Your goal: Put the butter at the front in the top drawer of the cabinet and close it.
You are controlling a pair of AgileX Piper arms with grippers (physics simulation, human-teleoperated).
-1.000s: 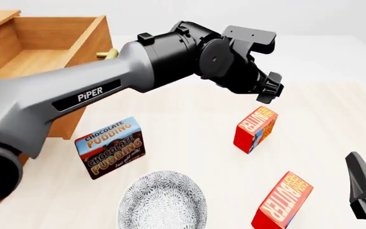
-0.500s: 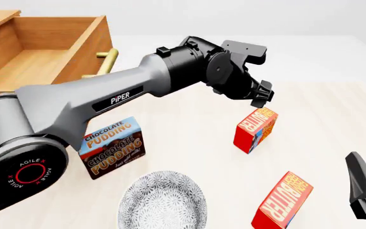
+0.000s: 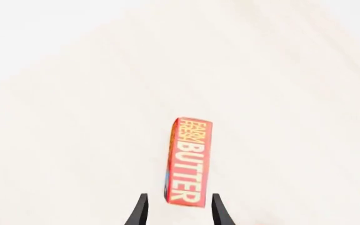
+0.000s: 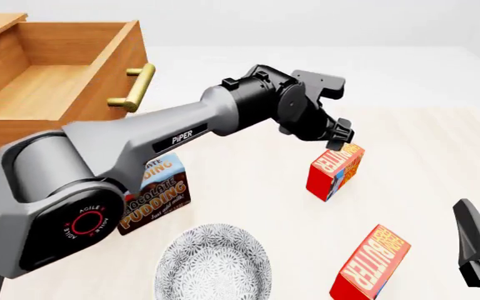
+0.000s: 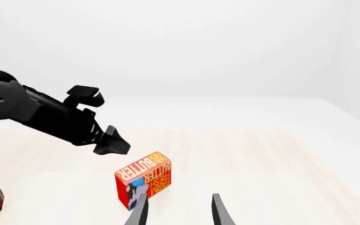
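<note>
The left hand (image 4: 341,139) has dropped closer to the butter (image 4: 335,170).

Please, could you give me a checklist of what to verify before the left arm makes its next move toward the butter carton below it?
1. Orange-brown wooden top drawer open: ok.
2. Left gripper open: ok, fingers apart.
3. Left gripper above the small red butter carton and lined up with it: ok in the left wrist view.
4. Carton gripped: not ok, no contact yet.
5. Second red butter carton and blue-and-brown pudding box apart from it: ok.
6. Right gripper out of the path: ok, open.
</note>
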